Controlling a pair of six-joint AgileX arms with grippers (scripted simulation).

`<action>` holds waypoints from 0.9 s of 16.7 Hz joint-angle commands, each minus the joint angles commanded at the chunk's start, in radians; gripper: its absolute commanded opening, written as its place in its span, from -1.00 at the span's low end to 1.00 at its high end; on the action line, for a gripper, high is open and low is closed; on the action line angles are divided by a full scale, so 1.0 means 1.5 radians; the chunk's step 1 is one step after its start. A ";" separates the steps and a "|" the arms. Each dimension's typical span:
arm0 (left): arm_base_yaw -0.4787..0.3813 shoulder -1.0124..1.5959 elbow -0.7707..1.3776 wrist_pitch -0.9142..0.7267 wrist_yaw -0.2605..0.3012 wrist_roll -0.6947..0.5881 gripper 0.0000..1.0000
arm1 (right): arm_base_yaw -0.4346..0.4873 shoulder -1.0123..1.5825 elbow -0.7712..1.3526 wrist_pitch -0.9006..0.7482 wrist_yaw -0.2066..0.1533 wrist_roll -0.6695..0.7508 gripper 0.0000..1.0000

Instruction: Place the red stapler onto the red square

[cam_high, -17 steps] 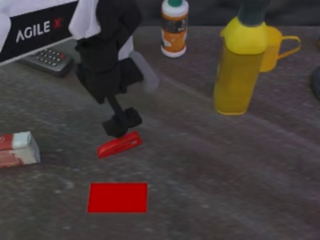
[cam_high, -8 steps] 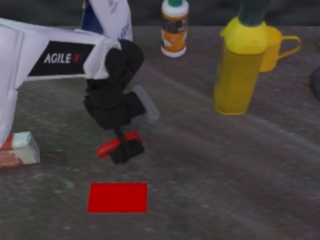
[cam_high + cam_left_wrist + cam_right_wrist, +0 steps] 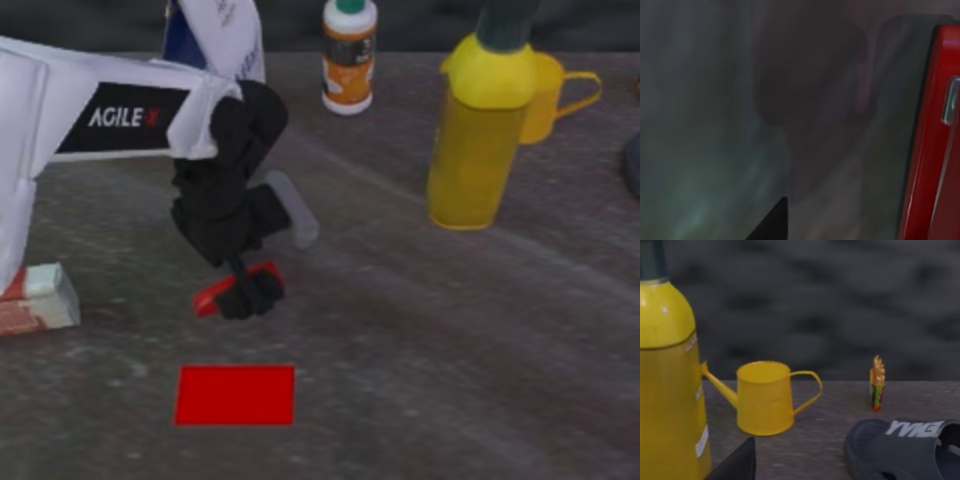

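The red stapler (image 3: 208, 298) lies slanted on the table, just above the red square (image 3: 235, 395) in the top view. My left gripper (image 3: 250, 292) has come down on the stapler's middle and hides it; only the two red ends show. In the left wrist view the stapler (image 3: 930, 150) runs along one edge, well apart from the one dark finger (image 3: 772, 222) that shows, so the gripper is open. My right arm is out of the top view; its wrist view shows one finger (image 3: 737, 462) set far to the side, with nothing held.
A red-and-white box (image 3: 35, 298) lies at the left edge. At the back stand a white bottle (image 3: 348, 55), a tall yellow bottle (image 3: 480, 140) and a yellow watering can (image 3: 555, 90). A dark slipper (image 3: 905, 450) sits at the far right.
My left arm swung in from the back left, and its gripper moved from the stapler's far side to sit over its middle. The stapler has stayed in place.
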 joint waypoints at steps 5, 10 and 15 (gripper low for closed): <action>0.000 0.000 0.000 0.000 0.000 0.000 -0.51 | 0.000 0.000 0.000 0.000 0.000 0.000 1.00; 0.000 0.000 0.000 0.000 0.000 0.000 -1.00 | 0.000 0.000 0.000 0.000 0.000 0.000 1.00; 0.000 0.000 0.000 0.000 0.000 0.000 -1.00 | 0.000 0.000 0.000 0.000 0.000 0.000 1.00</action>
